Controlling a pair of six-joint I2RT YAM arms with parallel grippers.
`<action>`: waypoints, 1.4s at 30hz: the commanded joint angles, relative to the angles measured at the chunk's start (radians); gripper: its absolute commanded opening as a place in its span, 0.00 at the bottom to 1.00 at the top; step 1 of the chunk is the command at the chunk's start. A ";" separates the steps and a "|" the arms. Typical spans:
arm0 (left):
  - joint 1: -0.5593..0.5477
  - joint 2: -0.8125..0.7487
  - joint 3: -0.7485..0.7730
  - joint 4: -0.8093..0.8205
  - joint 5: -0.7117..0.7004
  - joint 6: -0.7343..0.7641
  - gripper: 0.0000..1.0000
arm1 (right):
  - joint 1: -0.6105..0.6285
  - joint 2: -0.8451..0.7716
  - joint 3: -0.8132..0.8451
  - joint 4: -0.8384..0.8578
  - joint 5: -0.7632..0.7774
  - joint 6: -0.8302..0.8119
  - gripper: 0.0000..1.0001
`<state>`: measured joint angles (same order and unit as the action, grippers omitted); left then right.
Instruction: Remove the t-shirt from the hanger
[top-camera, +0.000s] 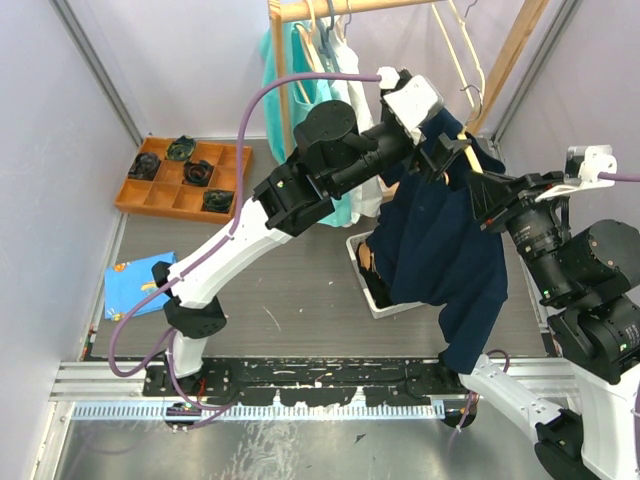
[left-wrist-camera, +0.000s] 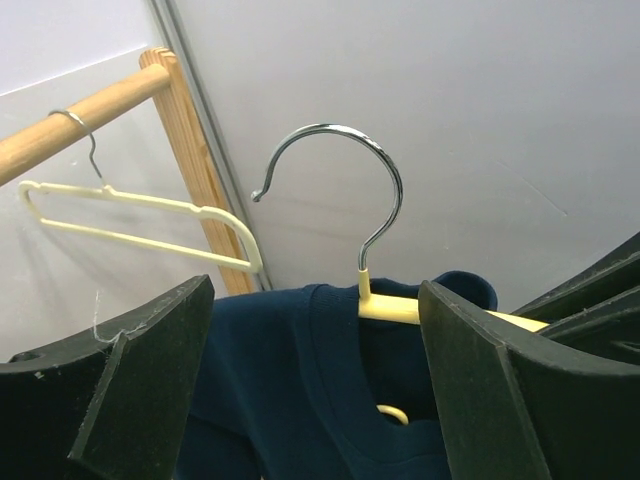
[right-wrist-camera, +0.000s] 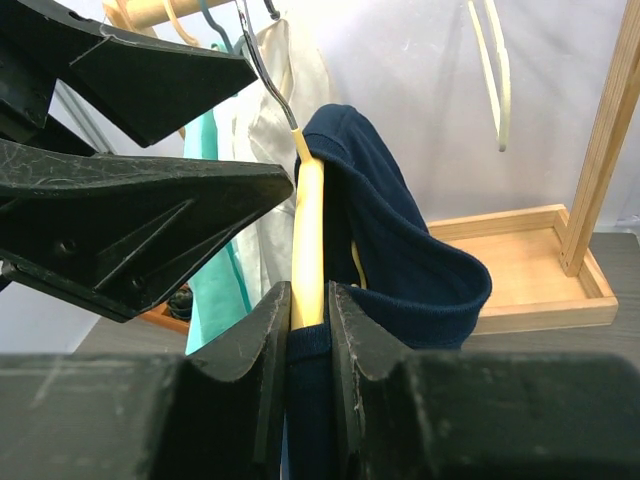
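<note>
**Blue shirt (top-camera: 440, 250) sits right in front of the open left pincer (left-wrist-camera: 315, 290)**

The shirt hangs on a yellow hanger (right-wrist-camera: 308, 230) at the middle right of the top view. It is up in the air, and its bottom droops toward the lower right.

The right pincer (right-wrist-camera: 308, 295) is squeezed narrow on the hanger's yellow bar and holds it up. The bar runs up and away from this pincer, through the middle of its view, to the metal hook (left-wrist-camera: 330, 127). The hook hangs on nothing.

The left pincer is wide and holds nothing. The collar (left-wrist-camera: 290, 330) lies low in its view, between its two fingers, with the hook above. So the left pincer is nearer the collar. I think it should dip a little and pinch the hanger by its hook, so the right pincer can let go.
</note>
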<state>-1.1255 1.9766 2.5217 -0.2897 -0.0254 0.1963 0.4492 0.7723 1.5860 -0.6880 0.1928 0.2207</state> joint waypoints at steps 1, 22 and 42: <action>0.004 0.024 0.033 0.026 0.031 -0.014 0.88 | -0.004 -0.009 0.033 0.104 -0.025 0.011 0.01; 0.004 0.047 0.039 0.024 0.044 -0.057 0.40 | -0.003 0.002 0.009 0.130 -0.071 -0.011 0.01; 0.009 0.060 0.036 0.033 -0.141 -0.135 0.00 | -0.004 0.027 0.038 0.015 -0.021 0.000 0.38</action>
<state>-1.1259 2.0190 2.5286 -0.2825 -0.0586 0.0769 0.4477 0.7963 1.5768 -0.7059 0.1482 0.2161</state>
